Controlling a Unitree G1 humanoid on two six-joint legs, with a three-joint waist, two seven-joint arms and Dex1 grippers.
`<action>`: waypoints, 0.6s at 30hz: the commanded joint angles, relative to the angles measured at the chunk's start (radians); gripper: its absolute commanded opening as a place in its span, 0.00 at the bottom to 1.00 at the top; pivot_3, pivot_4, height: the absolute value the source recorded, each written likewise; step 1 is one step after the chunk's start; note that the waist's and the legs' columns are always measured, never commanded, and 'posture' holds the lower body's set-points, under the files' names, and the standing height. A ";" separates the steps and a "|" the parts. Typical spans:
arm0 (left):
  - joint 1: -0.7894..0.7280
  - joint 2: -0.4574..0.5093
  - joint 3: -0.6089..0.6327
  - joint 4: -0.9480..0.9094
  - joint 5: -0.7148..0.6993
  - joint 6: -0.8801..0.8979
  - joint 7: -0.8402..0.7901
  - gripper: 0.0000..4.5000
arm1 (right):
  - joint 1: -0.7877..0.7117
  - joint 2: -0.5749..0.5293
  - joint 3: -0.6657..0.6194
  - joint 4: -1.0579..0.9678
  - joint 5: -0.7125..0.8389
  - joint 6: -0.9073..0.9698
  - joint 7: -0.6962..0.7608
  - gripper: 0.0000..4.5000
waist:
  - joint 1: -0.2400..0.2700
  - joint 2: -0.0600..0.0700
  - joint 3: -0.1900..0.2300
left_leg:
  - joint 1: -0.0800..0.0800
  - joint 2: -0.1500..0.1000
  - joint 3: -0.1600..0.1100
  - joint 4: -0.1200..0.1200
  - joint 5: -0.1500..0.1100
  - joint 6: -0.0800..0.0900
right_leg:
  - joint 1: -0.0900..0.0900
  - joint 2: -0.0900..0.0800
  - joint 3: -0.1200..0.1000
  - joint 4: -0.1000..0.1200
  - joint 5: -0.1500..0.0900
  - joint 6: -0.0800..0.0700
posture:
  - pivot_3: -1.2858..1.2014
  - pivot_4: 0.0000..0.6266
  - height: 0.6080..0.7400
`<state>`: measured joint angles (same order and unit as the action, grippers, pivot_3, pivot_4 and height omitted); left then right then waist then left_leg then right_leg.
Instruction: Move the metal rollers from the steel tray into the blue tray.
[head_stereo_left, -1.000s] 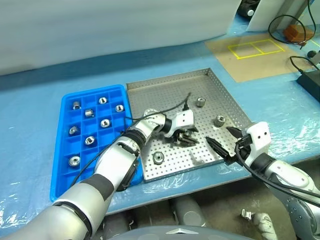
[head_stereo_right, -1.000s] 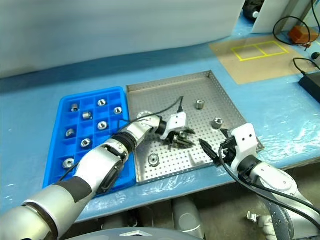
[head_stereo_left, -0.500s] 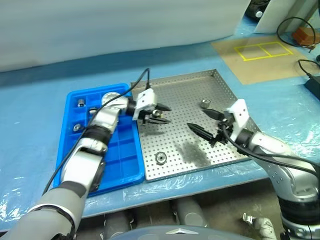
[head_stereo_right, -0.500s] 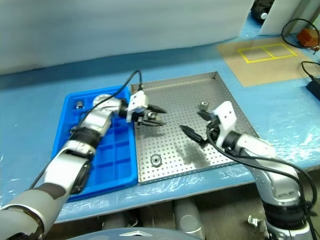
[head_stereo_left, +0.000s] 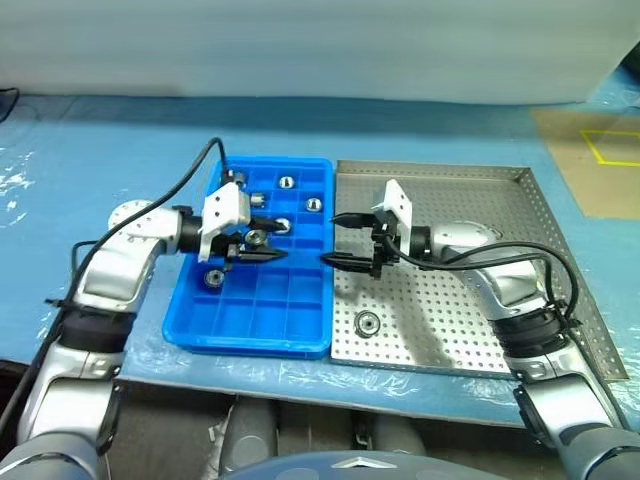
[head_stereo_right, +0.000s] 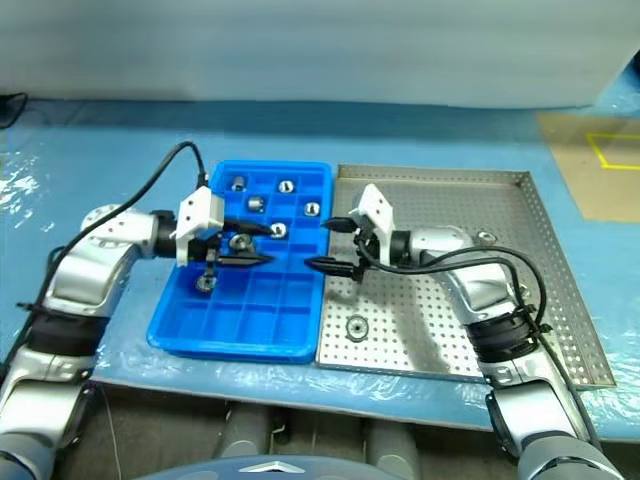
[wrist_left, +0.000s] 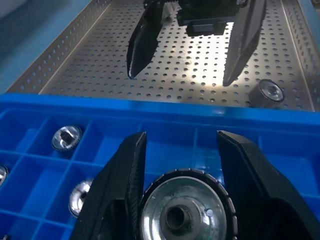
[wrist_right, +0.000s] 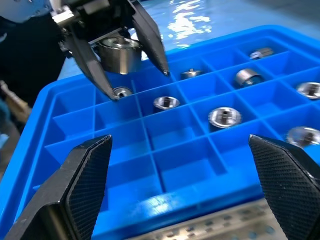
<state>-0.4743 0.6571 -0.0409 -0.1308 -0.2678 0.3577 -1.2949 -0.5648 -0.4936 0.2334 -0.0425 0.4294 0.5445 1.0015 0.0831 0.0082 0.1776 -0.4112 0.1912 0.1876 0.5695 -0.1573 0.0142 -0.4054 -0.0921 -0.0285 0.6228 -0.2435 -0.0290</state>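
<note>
Light blue sheeting (head_stereo_left: 80, 150) is covering the table. On it, the steel tray (head_stereo_left: 470, 200) is sitting with its left rim touching the blue tray (head_stereo_left: 250, 320), which is lying just to its left.

The left arm is reaching in from the left over the blue tray. Its gripper (head_stereo_left: 262, 243) is pointing right and is clamped on a roller (wrist_left: 182, 212), a shiny ring with a dark centre hole, which is hanging above the tray's middle compartments rather than resting in one. In the left wrist view the same roller is showing between the two black fingers (wrist_right: 150, 42), above the grid.

The right arm is reaching in from the right over the steel tray. Its gripper (head_stereo_left: 338, 240) is pointing left, facing the left one, fingers spread wide with nothing between them, tips near the seam where the two trays meet.

Several rollers (head_stereo_left: 286, 183) are lying in separate compartments at the far end of the blue tray. One loose roller (head_stereo_left: 368, 323) is resting on the steel tray's perforated floor, near its left front corner.
</note>
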 joint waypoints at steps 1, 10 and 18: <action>0.113 0.070 0.056 -0.168 -0.071 0.074 0.019 0.43 | -0.038 0.022 0.018 0.032 -0.019 -0.050 0.047 1.00 | 0.006 0.000 0.000 | 0.000 0.000 0.000 0.000 0.000 -0.002 | 0.000 0.000 0.000 0.000 0.000 0.000 | 0.57 0.24 1.00; 0.355 0.184 0.084 -0.187 -0.069 0.024 0.041 0.43 | -0.035 0.045 0.022 0.041 0.009 -0.028 0.149 1.00 | 0.026 0.000 0.000 | 0.006 0.002 -0.001 -0.008 0.005 -0.015 | 0.001 0.002 0.001 0.001 0.000 0.000 | 0.58 0.24 1.00; 0.339 0.179 0.042 -0.145 -0.061 -0.014 0.062 0.43 | -0.039 0.050 0.049 0.035 -0.030 -0.038 0.181 1.00 | 0.028 -0.001 0.000 | 0.006 0.003 -0.001 -0.008 0.005 -0.015 | 0.001 0.004 0.001 0.001 0.000 0.000 | 0.58 0.24 1.00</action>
<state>-0.1204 0.8311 0.0063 -0.2744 -0.3284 0.3669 -1.2346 -0.5902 -0.4463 0.2881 0.0216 0.3968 0.5235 1.1829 0.1108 0.0075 0.1774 -0.4050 0.1942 0.1866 0.5617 -0.1519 -0.0009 -0.4049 -0.0879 -0.0274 0.6236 -0.2439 -0.0291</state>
